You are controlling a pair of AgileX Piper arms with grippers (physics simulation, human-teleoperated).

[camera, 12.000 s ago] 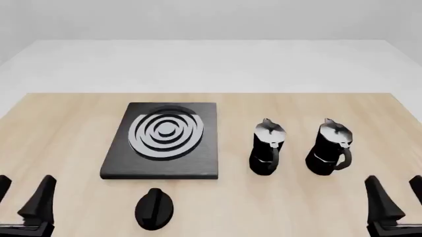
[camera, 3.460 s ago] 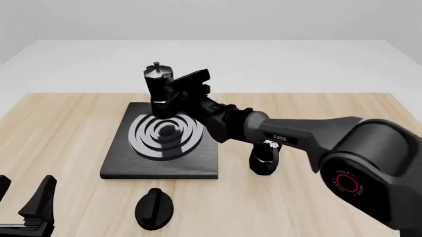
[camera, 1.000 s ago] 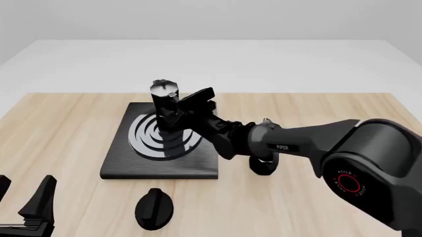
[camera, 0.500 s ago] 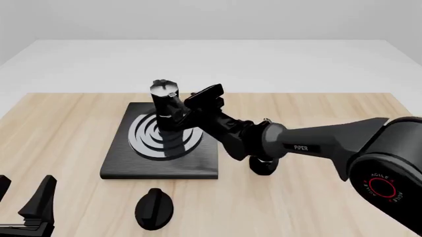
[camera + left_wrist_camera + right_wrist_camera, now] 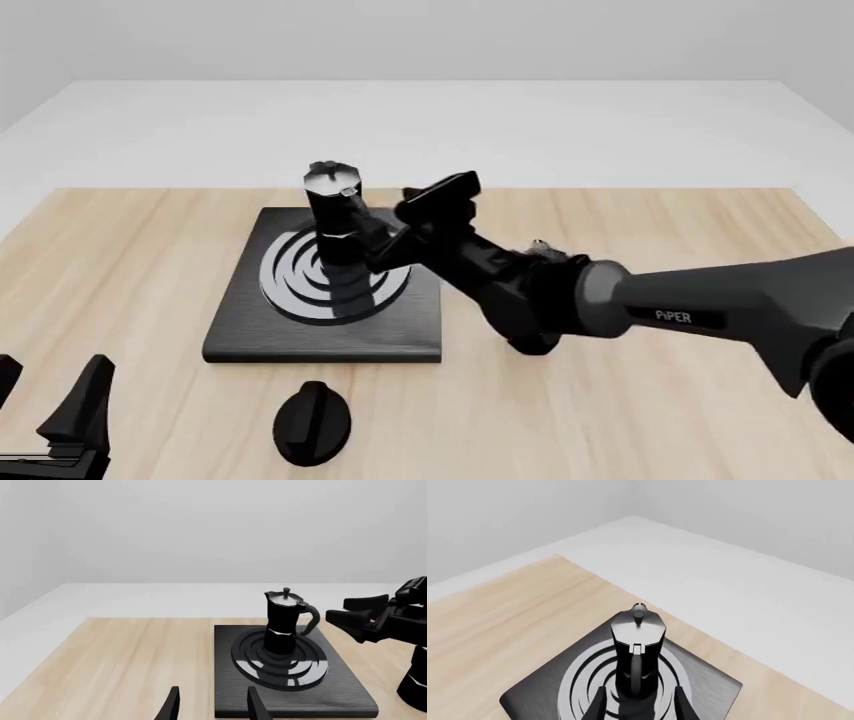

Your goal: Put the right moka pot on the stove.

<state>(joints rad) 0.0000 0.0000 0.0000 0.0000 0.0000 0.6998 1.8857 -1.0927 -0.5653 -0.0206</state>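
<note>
the right moka pot (image 5: pixel 335 232) stands upright on the ringed part of the stove (image 5: pixel 247 318), its silvery lid and small knob uppermost; in the left wrist view the pot (image 5: pixel 285 623) sits on the rings with its curved handle turned toward the right gripper. the right wrist view looks down on the pot (image 5: pixel 638 652) from the handle side, with the stove (image 5: pixel 714 685) beneath it. the right gripper (image 5: pixel 424 213) is just beside the pot on its right in the front view, its 2 fingers spread apart and gripping nothing; in the left wrist view the gripper (image 5: pixel 357 614) shows a clear gap from the handle. the right arm (image 5: pixel 667 310) reaches in from the right, across the table (image 5: pixel 120 260). the other moka pot (image 5: pixel 537 335) stands to the right of the stove, mostly hidden behind that arm. a small black oval knob (image 5: pixel 312 422) lies on the table just in front of the stove. the left gripper (image 5: pixel 47 415) rests low at the near left corner, well apart from the stove, its 2 fingers spread and holding nothing.
</note>
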